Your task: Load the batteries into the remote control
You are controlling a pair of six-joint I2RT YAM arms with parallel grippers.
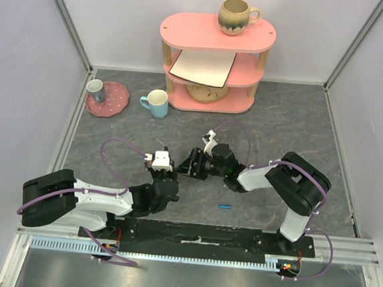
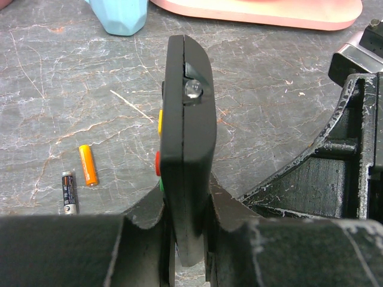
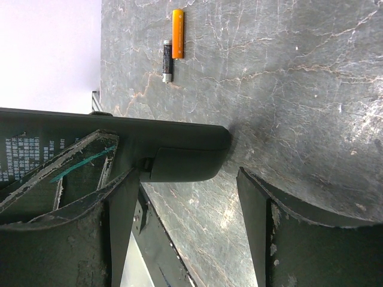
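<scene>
- The top view is bright and even, lit softly from above. The pink shelf (image 1: 188, 29) throws only a faint shadow on the grey table (image 1: 300, 126).
- The frame posts (image 1: 67, 18) lean outward towards the corners, a mild wide-angle bend.
- The metal strip (image 1: 186, 284) at the near edge carries a dull sheen.
- In the left wrist view the left gripper (image 2: 187, 215) is soft and out of focus. The remote control (image 2: 185, 137) is sharp further out, with a small glint on its clear bulb (image 2: 192, 89).
- The orange battery (image 2: 88, 165) and the black battery (image 2: 69, 192) are crisp.
- In the right wrist view the wall (image 3: 48, 48) is washed out pale and the right gripper (image 3: 185, 173) is dark. The remote control casts a soft shadow on the table.
</scene>
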